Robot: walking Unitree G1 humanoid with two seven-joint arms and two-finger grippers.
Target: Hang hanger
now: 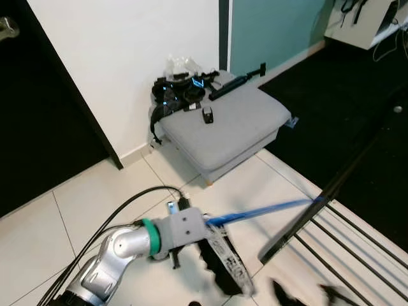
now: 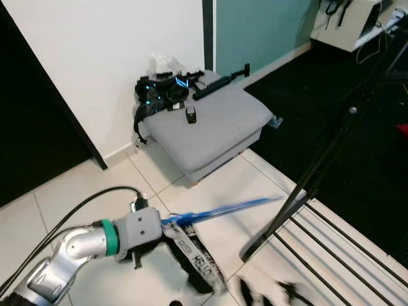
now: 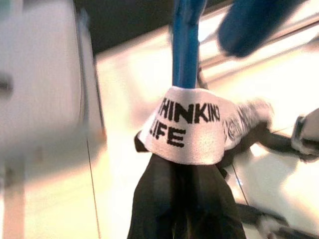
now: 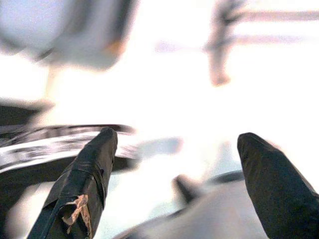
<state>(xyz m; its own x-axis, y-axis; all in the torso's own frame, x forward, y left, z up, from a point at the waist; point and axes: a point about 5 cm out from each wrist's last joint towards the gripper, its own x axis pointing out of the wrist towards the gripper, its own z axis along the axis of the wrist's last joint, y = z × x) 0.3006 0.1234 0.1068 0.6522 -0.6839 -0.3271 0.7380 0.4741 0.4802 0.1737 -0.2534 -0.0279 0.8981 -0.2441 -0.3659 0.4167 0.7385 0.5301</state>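
The left arm (image 1: pixel 121 252) reaches forward low over the tiled floor (image 1: pixel 76 210), cables trailing from its wrist. Its pincer (image 2: pixel 173 224) holds a blue hanger (image 1: pixel 255 211) that juts out to the right, its far end near the black leg of a drying rack (image 1: pixel 331 223). A dark garment (image 1: pixel 220 268) with a white printed band (image 3: pixel 187 132) hangs from the hanger just below the pincer; in the left wrist view the blue bar rises straight up out of the band, and the pincer's two black fingers show beneath it. The fingers are closed together at the band; whether they pinch the hanger cannot be told outright, though the hanger is carried off the floor at the wrist.

The right pincer (image 4: pixel 174 149) is spread, its two black fingers (image 4: pixel 84 179) well apart over a bright, blurred floor.

Behind, a grey ottoman (image 1: pixel 236 124) stands against the white wall, with a black headset (image 1: pixel 178 95) and straps on it.
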